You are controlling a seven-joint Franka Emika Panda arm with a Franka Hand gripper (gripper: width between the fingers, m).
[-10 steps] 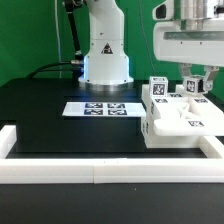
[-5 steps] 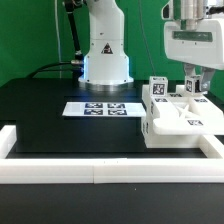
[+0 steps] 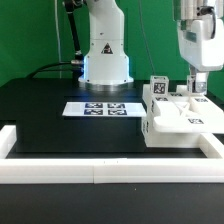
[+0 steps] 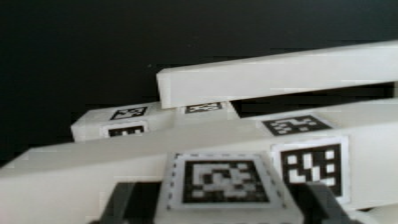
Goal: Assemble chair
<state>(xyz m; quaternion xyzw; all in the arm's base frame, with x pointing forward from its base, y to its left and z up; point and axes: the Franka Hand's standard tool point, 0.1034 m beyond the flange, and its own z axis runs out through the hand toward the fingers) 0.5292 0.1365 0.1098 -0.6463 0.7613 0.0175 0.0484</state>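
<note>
The white chair parts stand grouped at the exterior view's right, against the border rail. A tagged upright part stands at their back left. My gripper hangs over the back right of the group, its fingers down on a small tagged block. In the wrist view that tagged block sits between my two dark fingers, which touch its sides. My gripper is shut on it. Beyond it lie a long white bar and further tagged chair pieces.
The marker board lies flat at the middle of the black table. White border rails run along the front and the left side. The robot base stands at the back.
My hand has turned about its vertical axis over the chair parts, from broadside to narrow in the exterior view. The fingers stay at the same spot on the block.
</note>
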